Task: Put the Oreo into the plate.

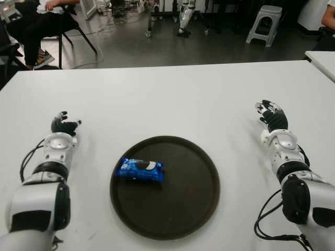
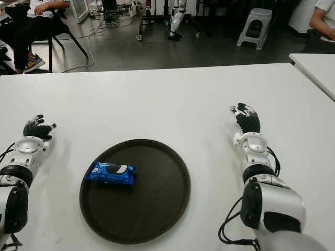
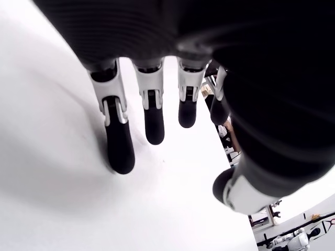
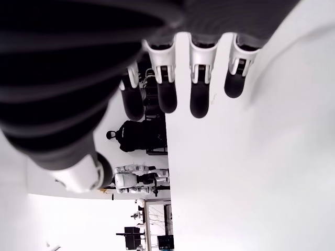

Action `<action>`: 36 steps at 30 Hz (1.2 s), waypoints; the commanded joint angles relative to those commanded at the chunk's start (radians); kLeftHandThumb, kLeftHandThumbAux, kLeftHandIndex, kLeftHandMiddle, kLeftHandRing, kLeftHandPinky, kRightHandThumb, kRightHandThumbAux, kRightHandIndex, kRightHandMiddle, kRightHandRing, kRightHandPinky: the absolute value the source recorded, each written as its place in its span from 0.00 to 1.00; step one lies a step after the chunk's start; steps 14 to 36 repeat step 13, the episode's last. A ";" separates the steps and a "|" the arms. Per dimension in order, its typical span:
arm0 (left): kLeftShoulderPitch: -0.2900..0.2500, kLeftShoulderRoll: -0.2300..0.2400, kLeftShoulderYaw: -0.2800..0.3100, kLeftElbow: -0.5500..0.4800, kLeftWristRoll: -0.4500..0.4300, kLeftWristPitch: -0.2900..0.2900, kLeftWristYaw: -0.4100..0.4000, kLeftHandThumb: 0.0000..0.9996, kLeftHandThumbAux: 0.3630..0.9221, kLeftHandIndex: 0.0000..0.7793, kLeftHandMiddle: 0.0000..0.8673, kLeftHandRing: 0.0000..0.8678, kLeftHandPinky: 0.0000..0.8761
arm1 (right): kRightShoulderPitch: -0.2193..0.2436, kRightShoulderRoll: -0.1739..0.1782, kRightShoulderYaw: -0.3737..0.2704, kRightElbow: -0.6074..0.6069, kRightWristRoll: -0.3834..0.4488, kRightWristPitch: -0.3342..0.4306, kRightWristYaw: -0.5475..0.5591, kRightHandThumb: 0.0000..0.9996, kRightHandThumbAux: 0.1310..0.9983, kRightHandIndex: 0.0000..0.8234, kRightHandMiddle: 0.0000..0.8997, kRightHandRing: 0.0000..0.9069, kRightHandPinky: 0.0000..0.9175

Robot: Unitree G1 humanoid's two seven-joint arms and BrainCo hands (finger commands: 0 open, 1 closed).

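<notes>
Both hands, left hand [image 1: 64, 125] and right hand [image 1: 272, 115], released; Oreo [image 1: 139, 169] lies in plate [image 1: 199, 193]

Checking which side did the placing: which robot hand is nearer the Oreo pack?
The left robot hand: the Oreo pack lies in the left part of the plate. The right robot hand shows farther off. Both are open, holding nothing.

A white table [image 1: 167, 99] fills most of the view. A round dark plate [image 1: 193, 209] sits near the table's front edge, about midway between its left and right sides. A blue Oreo packet [image 1: 139, 170] lies inside the plate, close to its left rim. The left hand [image 1: 64, 125] shows left of the plate, and the right hand [image 1: 272, 116] shows right of it, both well apart from the plate.
</notes>
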State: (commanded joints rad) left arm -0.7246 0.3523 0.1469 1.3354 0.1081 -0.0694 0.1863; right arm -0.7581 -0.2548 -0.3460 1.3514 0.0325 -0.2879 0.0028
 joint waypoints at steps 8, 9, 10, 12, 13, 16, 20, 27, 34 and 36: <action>0.001 -0.001 -0.001 0.000 0.001 0.002 -0.001 0.31 0.71 0.09 0.15 0.16 0.14 | 0.002 -0.004 0.005 0.000 -0.006 -0.001 0.001 0.36 0.60 0.24 0.19 0.17 0.14; 0.001 -0.001 -0.001 0.000 0.000 0.002 -0.001 0.31 0.71 0.09 0.15 0.16 0.14 | 0.002 -0.004 0.006 0.000 -0.007 -0.001 0.001 0.35 0.60 0.24 0.20 0.17 0.14; 0.001 -0.001 0.000 0.000 -0.001 0.003 -0.002 0.31 0.71 0.09 0.15 0.16 0.15 | 0.002 -0.005 0.008 0.000 -0.010 -0.001 -0.002 0.35 0.60 0.24 0.20 0.17 0.14; 0.000 0.000 0.003 0.001 -0.003 0.004 -0.002 0.33 0.71 0.10 0.15 0.16 0.15 | 0.001 -0.005 0.011 0.000 -0.013 0.000 -0.006 0.35 0.61 0.25 0.20 0.18 0.15; 0.001 0.000 0.004 0.001 -0.004 0.004 -0.001 0.33 0.71 0.10 0.15 0.16 0.15 | 0.001 -0.005 0.012 0.000 -0.014 0.000 -0.007 0.36 0.61 0.25 0.20 0.18 0.15; 0.001 0.000 0.004 0.001 -0.004 0.004 -0.001 0.33 0.71 0.10 0.15 0.16 0.15 | 0.001 -0.005 0.012 0.000 -0.014 0.000 -0.007 0.36 0.61 0.25 0.20 0.18 0.15; 0.001 0.000 0.004 0.001 -0.004 0.004 -0.001 0.33 0.71 0.10 0.15 0.16 0.15 | 0.001 -0.005 0.012 0.000 -0.014 0.000 -0.007 0.36 0.61 0.25 0.20 0.18 0.15; 0.001 0.000 0.004 0.001 -0.004 0.004 -0.001 0.33 0.71 0.10 0.15 0.16 0.15 | 0.001 -0.005 0.012 0.000 -0.014 0.000 -0.007 0.36 0.61 0.25 0.20 0.18 0.15; 0.001 0.000 0.004 0.001 -0.004 0.004 -0.001 0.33 0.71 0.10 0.15 0.16 0.15 | 0.001 -0.005 0.012 0.000 -0.014 0.000 -0.007 0.36 0.61 0.25 0.20 0.18 0.15; 0.001 0.000 0.004 0.001 -0.004 0.004 -0.001 0.33 0.71 0.10 0.15 0.16 0.15 | 0.001 -0.005 0.012 0.000 -0.014 0.000 -0.007 0.36 0.61 0.25 0.20 0.18 0.15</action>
